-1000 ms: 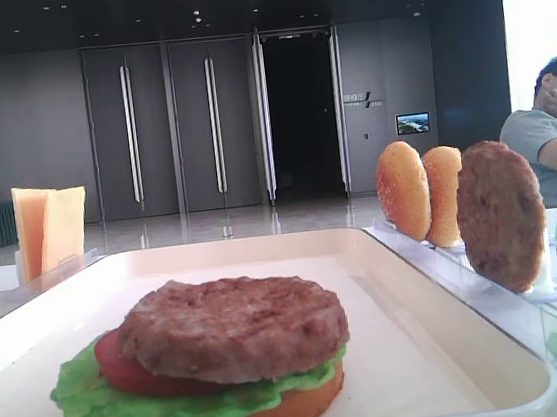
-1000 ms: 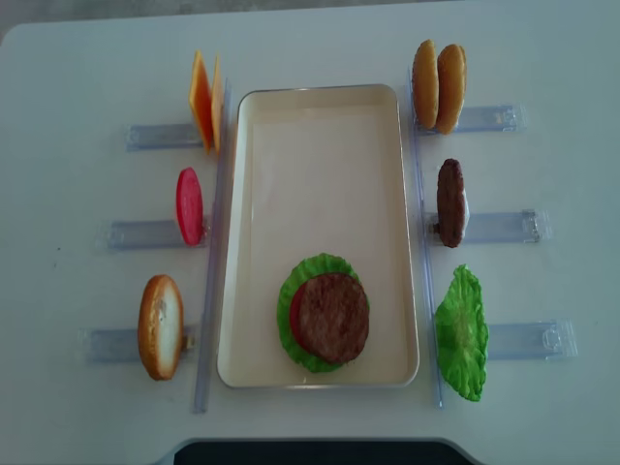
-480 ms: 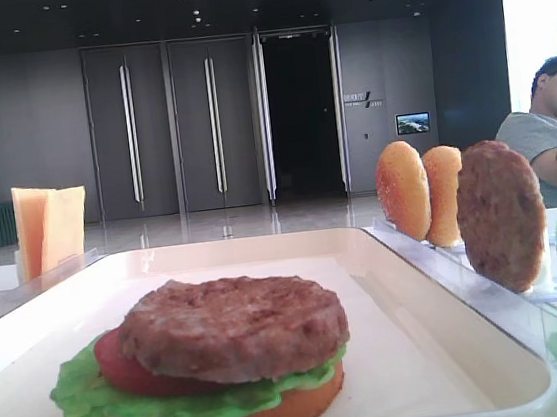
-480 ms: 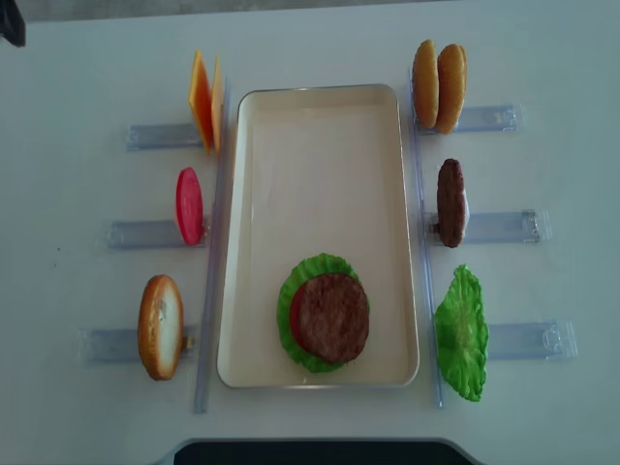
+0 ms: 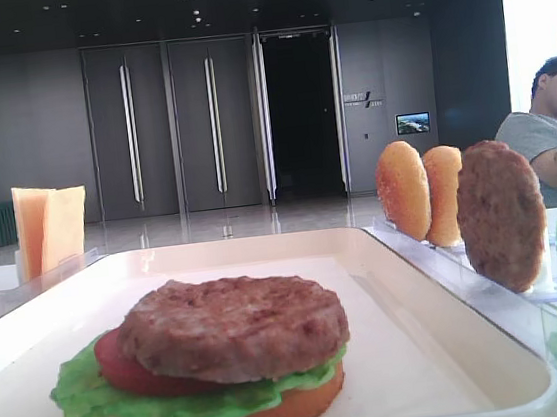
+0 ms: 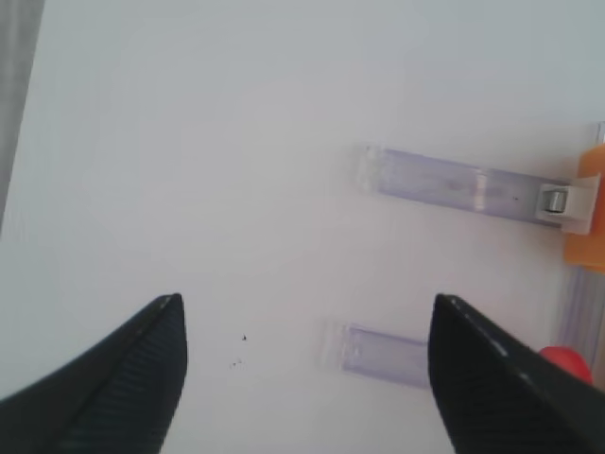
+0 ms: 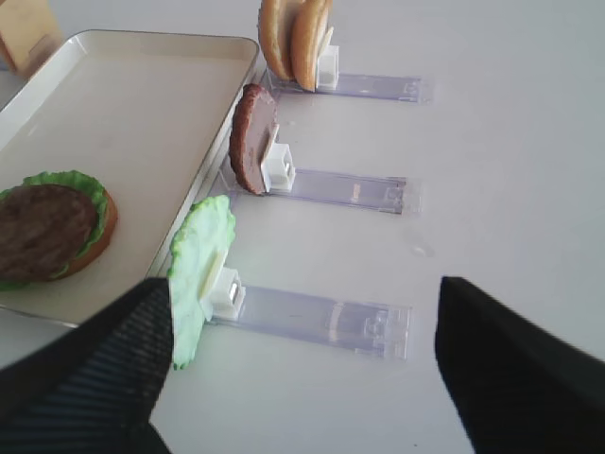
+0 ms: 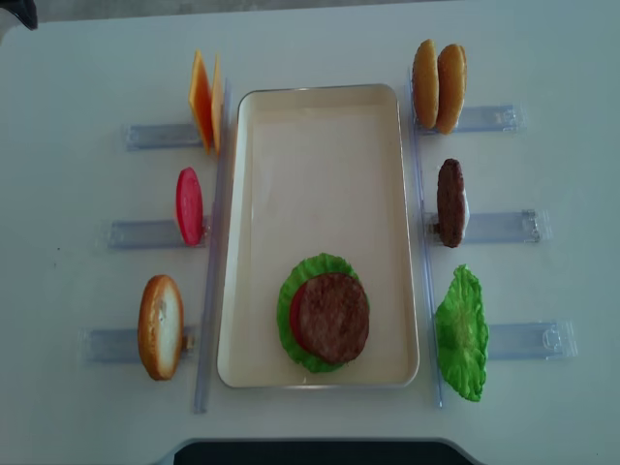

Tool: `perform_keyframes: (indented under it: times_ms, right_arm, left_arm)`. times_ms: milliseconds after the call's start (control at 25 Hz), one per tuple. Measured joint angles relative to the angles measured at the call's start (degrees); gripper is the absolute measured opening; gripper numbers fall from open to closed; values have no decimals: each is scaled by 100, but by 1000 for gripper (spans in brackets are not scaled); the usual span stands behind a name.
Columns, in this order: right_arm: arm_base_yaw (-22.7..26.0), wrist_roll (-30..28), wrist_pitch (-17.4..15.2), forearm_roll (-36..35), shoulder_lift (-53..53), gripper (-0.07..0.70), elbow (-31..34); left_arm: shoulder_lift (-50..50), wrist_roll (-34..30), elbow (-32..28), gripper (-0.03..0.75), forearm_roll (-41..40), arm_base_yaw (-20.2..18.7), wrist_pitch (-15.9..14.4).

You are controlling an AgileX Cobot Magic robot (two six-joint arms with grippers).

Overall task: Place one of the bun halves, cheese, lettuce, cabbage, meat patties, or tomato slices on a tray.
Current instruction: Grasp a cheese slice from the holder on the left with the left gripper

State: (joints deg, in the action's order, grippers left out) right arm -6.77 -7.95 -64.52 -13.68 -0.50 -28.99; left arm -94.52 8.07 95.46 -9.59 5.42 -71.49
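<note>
Two thin pale-orange cheese slices (image 8: 204, 100) stand upright in a clear holder (image 8: 160, 136) beside the cream tray (image 8: 320, 145). Left pincer (image 6: 302, 378) spread, empty, well apart. Risk: grabbing both slices, or clipping the holder on approach.

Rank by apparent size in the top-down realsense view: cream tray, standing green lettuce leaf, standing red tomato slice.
1. Cream rectangular tray
2. Green ruffled lettuce leaf in its holder
3. Red tomato slice standing on edge
</note>
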Motion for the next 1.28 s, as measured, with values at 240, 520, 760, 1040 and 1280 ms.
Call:
perform_keyframes:
  times_ms: [240,520,760,1040,1280]
  right_arm:
    - [0,0,0,0,0,542,0]
    - [0,0,0,0,0,542,0]
    - [0,0,0,0,0,542,0]
    - [0,0,0,0,0,542,0]
    - [0,0,0,0,0,542,0]
  left_arm:
    - [-203,496,45,607,-311,-673,7]
    - [-700,1145,45,607,-236,-1288,13]
    - [-1013,1583,56,606,-186,-1729,37]
    - [-1412,1900,538,605,97,-1987,42]
    - [-1758,2087,913,570,496,-2015,47]
